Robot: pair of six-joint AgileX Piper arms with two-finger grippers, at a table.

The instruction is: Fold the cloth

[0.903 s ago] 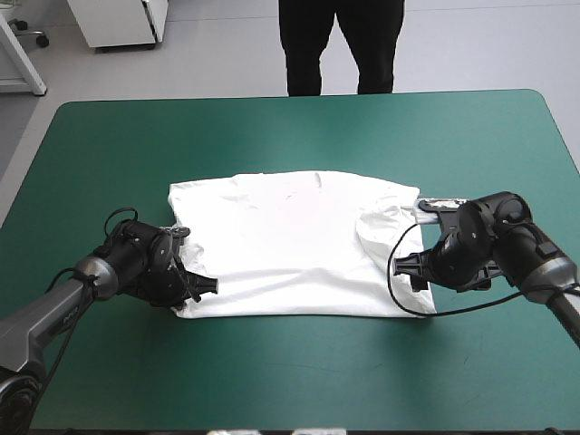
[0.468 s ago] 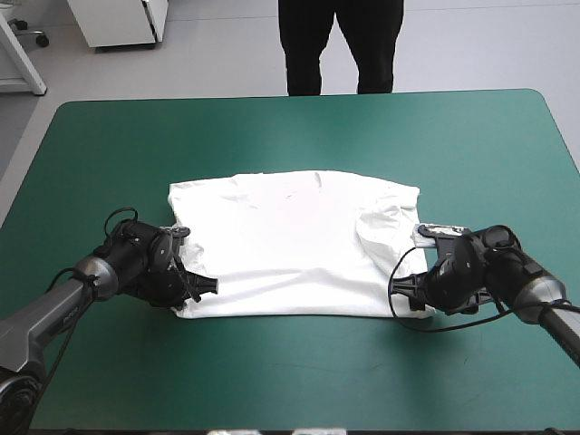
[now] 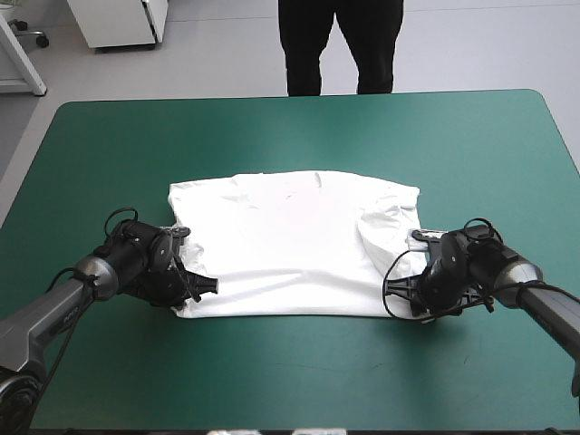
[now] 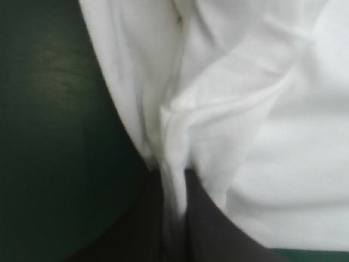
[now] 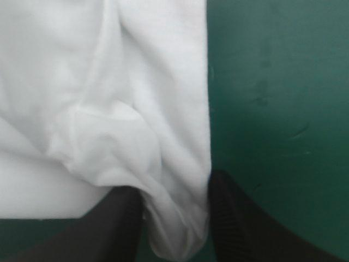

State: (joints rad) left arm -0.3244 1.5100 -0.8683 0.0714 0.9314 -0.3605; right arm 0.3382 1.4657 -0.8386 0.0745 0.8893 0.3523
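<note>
Teal-green cover runs bare around all sides of the tabletop (image 3: 290,127), and the T-shirt (image 3: 290,245) lies spread flat at its middle, hem toward 6 o'clock and neck toward 12 o'clock. Its sleeves seem already turned in, so the outline is close to a rectangle.

We see both arms set low at the near corners of the cloth. The left fingers (image 4: 207,229) are at the corner toward 8 o'clock, all but closed, with a pleat of white fabric pinched between them. The right fingers (image 5: 234,229) are at the corner toward 4 o'clock and stand a little apart. They straddle the side hem with a bunch of cloth in the gap, and we judge that they are not yet clamped on it.

We read this placing as the start of a lengthwise fold. With one hold on each near corner, the hem can rise level and travel toward 12 o'clock without skewing.

On the 3 o'clock side the hem runs straight, with bare cover just beside the outer finger. Toward 9 o'clock the cover is just as open. Beyond the neck, toward 12 o'clock, a wide strip of tabletop is free, so we see ample room to carry the hem over. The near strip toward 6 o'clock is free as well.
</note>
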